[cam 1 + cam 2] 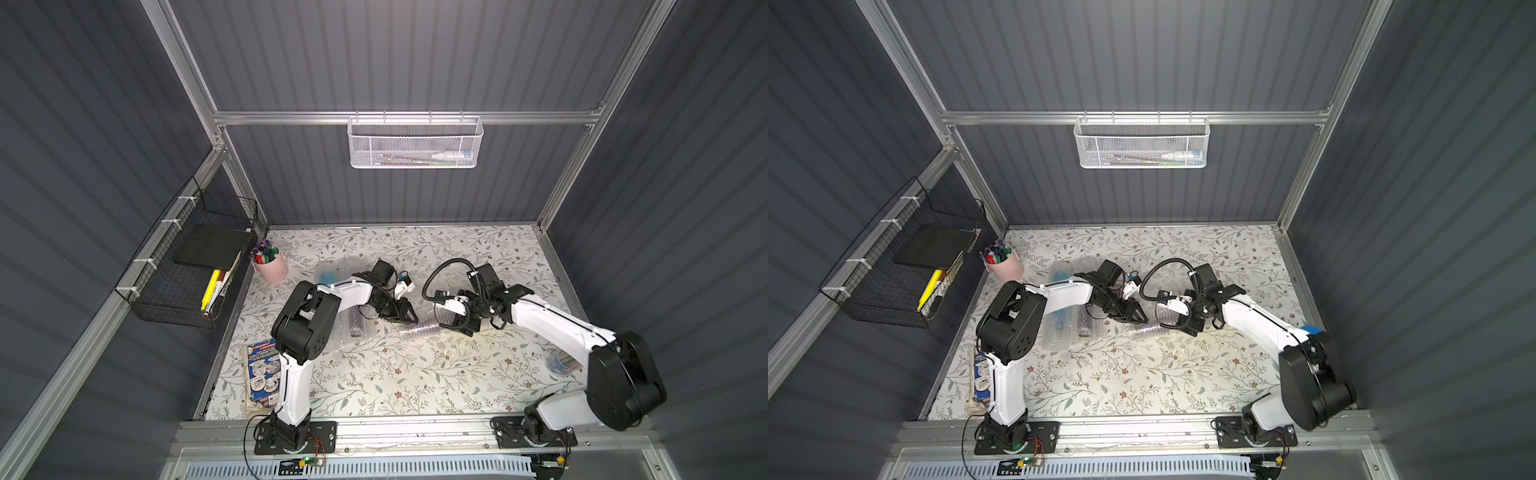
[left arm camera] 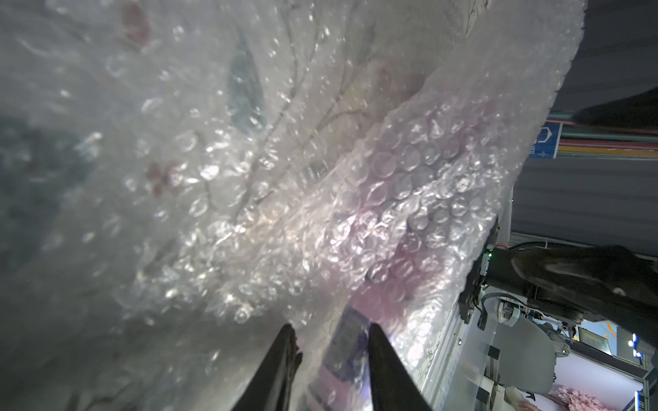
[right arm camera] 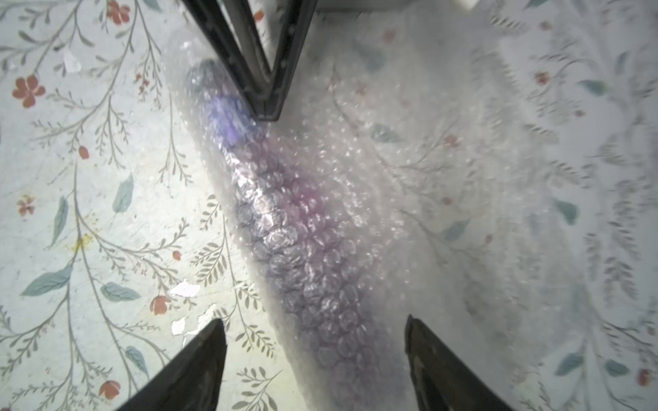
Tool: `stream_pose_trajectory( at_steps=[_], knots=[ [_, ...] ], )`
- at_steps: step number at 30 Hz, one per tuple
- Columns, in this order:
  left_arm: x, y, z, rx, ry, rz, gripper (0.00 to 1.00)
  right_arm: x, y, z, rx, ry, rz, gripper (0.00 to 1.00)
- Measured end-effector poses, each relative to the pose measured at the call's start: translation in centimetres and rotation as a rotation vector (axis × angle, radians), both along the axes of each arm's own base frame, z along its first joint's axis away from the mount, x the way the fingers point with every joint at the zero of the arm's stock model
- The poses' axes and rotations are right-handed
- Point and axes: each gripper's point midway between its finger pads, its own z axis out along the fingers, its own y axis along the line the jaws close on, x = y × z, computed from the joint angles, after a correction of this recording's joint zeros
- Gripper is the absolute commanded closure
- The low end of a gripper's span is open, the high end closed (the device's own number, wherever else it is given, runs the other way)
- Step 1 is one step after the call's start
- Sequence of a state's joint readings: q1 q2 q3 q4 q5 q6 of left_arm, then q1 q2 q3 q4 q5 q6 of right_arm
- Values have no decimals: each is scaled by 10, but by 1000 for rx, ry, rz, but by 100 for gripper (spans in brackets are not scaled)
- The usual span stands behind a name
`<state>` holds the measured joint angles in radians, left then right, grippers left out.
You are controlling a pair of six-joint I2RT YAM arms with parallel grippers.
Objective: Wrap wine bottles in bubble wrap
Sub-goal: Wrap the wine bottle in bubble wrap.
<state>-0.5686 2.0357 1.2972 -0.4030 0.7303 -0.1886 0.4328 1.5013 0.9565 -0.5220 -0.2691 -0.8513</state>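
Note:
A dark purple wine bottle (image 3: 285,227) lies rolled in bubble wrap (image 3: 409,170) mid-table, also seen in both top views (image 1: 424,331) (image 1: 1150,329). My left gripper (image 2: 333,334) (image 1: 409,318) is at the bottle's neck end, its jaws closed on the wrap there, with the dark neck showing between them. My right gripper (image 3: 315,338) (image 1: 461,328) hangs open over the bottle's body, with one finger on either side and neither touching. To the left, a second purple bottle (image 1: 356,322) and a blue bottle (image 1: 327,276) lie in more bubble wrap, partly hidden by the left arm.
A pink cup of markers (image 1: 270,266) stands at the back left. A printed packet (image 1: 262,374) lies at the front left. A blue-lidded clear cylinder (image 1: 561,361) sits behind the right arm. Wire baskets hang on the left wall (image 1: 187,270) and the back wall (image 1: 415,141).

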Motion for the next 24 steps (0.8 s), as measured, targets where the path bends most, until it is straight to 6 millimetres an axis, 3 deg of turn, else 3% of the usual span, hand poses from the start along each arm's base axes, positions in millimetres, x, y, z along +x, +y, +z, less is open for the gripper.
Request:
stream_pose_trajectory(
  at_steps=[3,8,15,20,24],
  knots=[
    [-1,1,0,6,3,-7,65,3,5,-15,-25,87,34,6],
    [-3,3,0,15,6,-14,65,9,13,-22,-23,118,78,6],
    [-7,5,3,22,16,-16,64,-2,12,-40,-53,195,108,8],
    [-8,6,16,17,6,-21,62,-3,8,-44,-82,191,112,16],
    [-3,4,39,2,-40,-20,59,-5,9,-45,-80,200,108,23]
  ],
)
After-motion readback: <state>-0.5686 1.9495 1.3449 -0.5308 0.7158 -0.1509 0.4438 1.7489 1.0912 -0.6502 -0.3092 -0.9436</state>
